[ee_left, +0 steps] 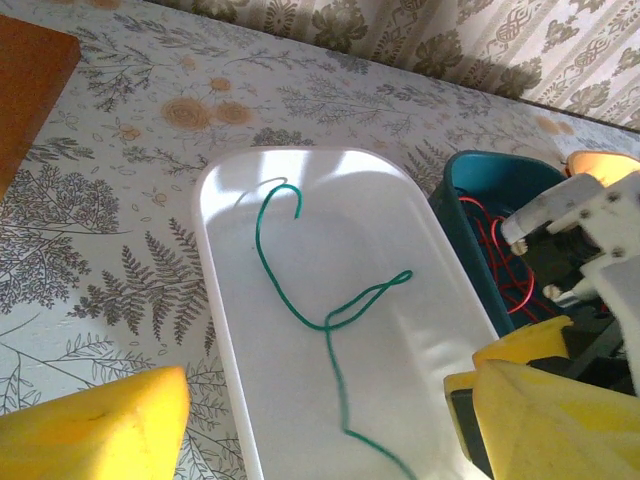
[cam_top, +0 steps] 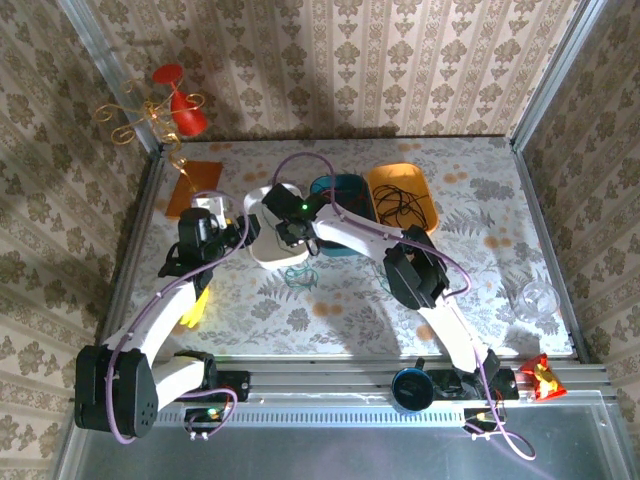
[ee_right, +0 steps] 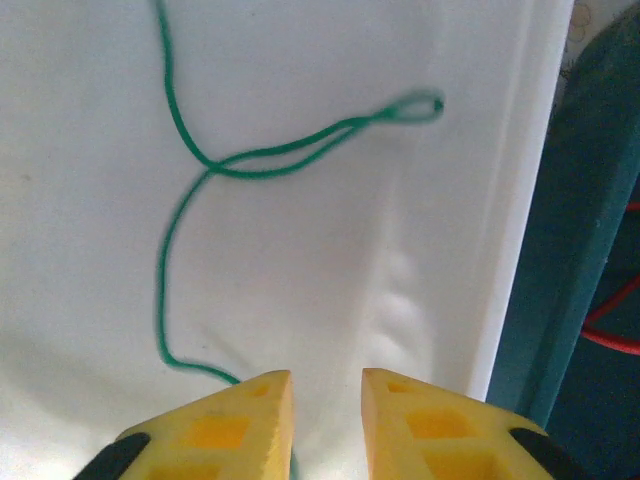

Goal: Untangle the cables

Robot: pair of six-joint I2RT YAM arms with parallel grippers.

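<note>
A green cable [ee_left: 300,310] lies loosely looped in a white tray [ee_left: 215,290]. In the top view part of the green cable [cam_top: 298,272] hangs over the tray's near edge. My right gripper [ee_right: 327,395] hovers low over the white tray [ee_right: 520,200], its jaws parted with nothing between them. The green cable [ee_right: 260,160] runs under its left finger. My left gripper [ee_left: 315,420] is open wide beside the tray's left edge, holding nothing. A red cable [ee_left: 500,250] sits in the teal tray [ee_left: 470,175]. A black cable [cam_top: 400,205] lies in the orange tray [cam_top: 425,185].
An orange board [cam_top: 190,185] lies left of the trays. A red goblet with gold wire [cam_top: 175,105] stands at the back left corner. A clear cup [cam_top: 540,298] and a red snack packet [cam_top: 543,372] sit at the right. Patterned walls enclose the table.
</note>
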